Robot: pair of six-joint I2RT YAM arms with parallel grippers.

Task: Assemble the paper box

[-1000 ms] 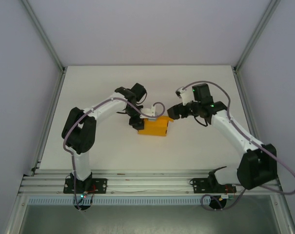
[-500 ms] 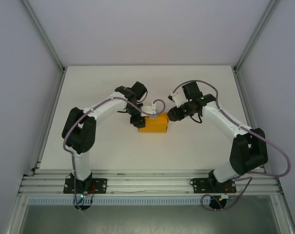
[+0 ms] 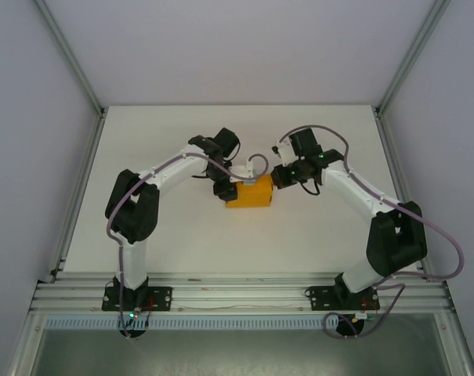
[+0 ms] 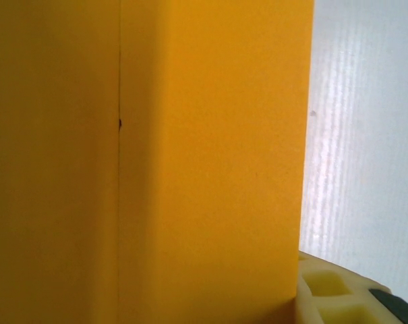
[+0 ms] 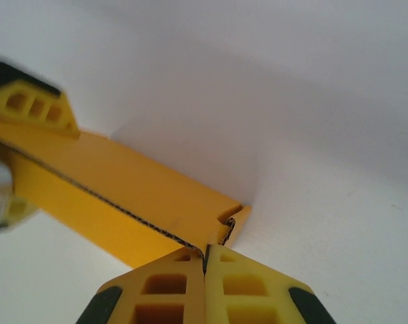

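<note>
Paper box point(image 3: 250, 193), just the one, a small squarish low box of bright orange thin card, sits mid-table in the top view on the matte white table point(image 3: 158, 235). Two arms reach in on it, the left arm point(image 3: 170, 168) and the right arm point(image 3: 358, 196). The left gripper point(image 3: 229, 188) is at the box's left end and the right gripper point(image 3: 274, 178) at its right end, but from up here both sets of jaws are too small and too tucked under wrists and cable to read. Over to the left wrist view: orange card across most of the frame, one vertical seam point(image 4: 119, 169) running down it, a strip of table on the right. One pale yellow finger pad point(image 4: 332, 297), cut off at the bottom corner, sits right against the card. Right wrist view now: two yellow fingers point(image 5: 166, 290) clenched together, pads touching, tips right at the corrugated edge of a card wall. Whether any card is nipped between them I cannot tell. At the far end of that wall are two more yellow fingers point(image 5: 32, 106), the left gripper's, one above the card and one below, grasping it. The lower one is blurred.
</note>
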